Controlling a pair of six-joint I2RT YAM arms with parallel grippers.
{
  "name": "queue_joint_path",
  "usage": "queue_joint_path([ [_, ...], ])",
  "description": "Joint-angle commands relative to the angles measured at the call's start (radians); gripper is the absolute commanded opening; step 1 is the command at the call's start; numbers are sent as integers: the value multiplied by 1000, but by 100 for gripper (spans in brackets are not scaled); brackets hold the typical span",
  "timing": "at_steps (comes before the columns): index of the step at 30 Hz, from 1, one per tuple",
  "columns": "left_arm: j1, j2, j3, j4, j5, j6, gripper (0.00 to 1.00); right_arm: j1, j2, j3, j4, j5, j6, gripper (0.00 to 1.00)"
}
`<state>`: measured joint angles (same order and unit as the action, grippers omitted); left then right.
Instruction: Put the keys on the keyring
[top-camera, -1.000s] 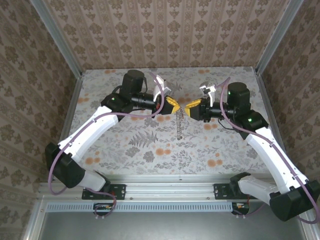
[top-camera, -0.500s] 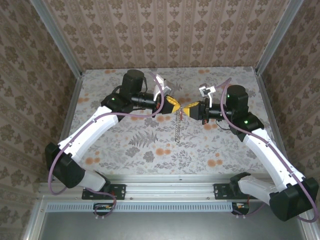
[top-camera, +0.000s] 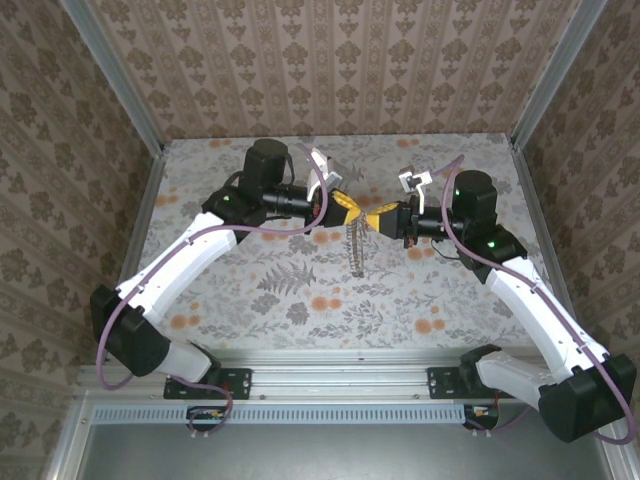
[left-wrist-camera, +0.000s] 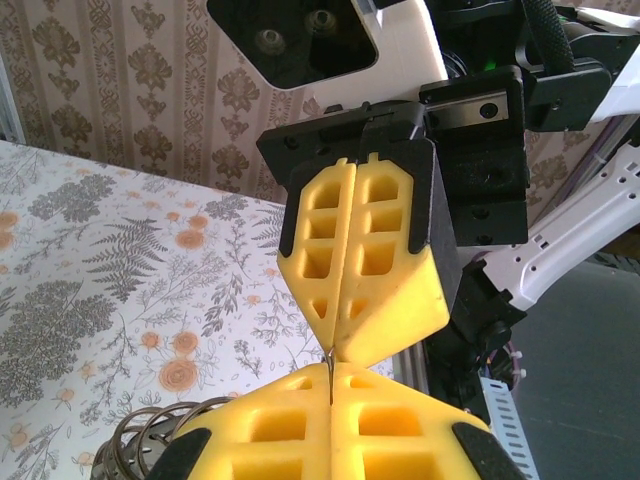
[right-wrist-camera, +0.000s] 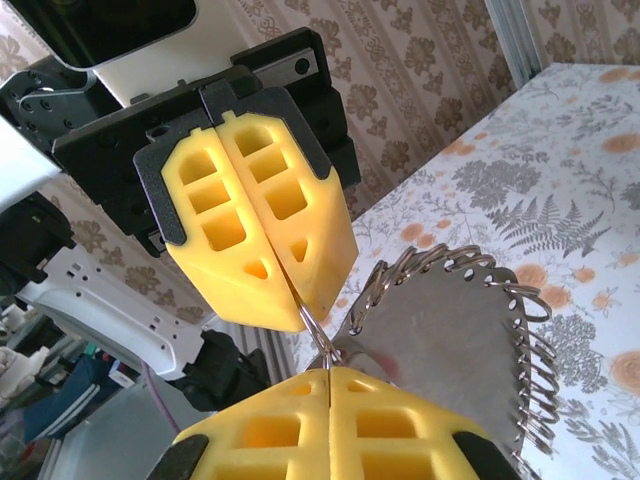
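My left gripper (top-camera: 355, 211) and right gripper (top-camera: 367, 217) meet tip to tip above the middle of the table, both shut. A thin metal wire (right-wrist-camera: 318, 332) runs from the left gripper (right-wrist-camera: 297, 305) into my right gripper (right-wrist-camera: 330, 372). That wire (left-wrist-camera: 328, 362) also sits in the seam of my left gripper (left-wrist-camera: 330, 378), under the right gripper (left-wrist-camera: 336, 345). The keyring (right-wrist-camera: 450, 340) looks like a round flat grey disc with rim holes carrying several wire rings. It hangs as a coil (top-camera: 353, 250) below the tips. The red-headed key is hidden; a faint reddish patch lies on the disc.
The floral table (top-camera: 290, 290) lies under the hanging bundle. Patterned walls close off the back and both sides. A metal rail (top-camera: 330, 358) with the arm bases runs along the near edge. Wire rings (left-wrist-camera: 150, 435) poke out beside my left finger.
The right gripper has closed at the left gripper's tips. The hanging coil has shifted slightly left and tilted. The left arm has barely moved.
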<state>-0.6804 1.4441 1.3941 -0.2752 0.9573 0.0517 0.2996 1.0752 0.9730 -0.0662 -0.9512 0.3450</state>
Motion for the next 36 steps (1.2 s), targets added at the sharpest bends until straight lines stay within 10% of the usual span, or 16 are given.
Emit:
queue_joint_path([
  [1,-4,-36,-7,49,9,-19,0,1,-1,1,14,-27,-4,0],
  [30,-10,-77,-103,260,-90,-121,0,86,14,-34,34,29,9,0],
  [36,-10,-92,-134,298,-118,-139,0,3,-92,-99,49,72,50,22],
])
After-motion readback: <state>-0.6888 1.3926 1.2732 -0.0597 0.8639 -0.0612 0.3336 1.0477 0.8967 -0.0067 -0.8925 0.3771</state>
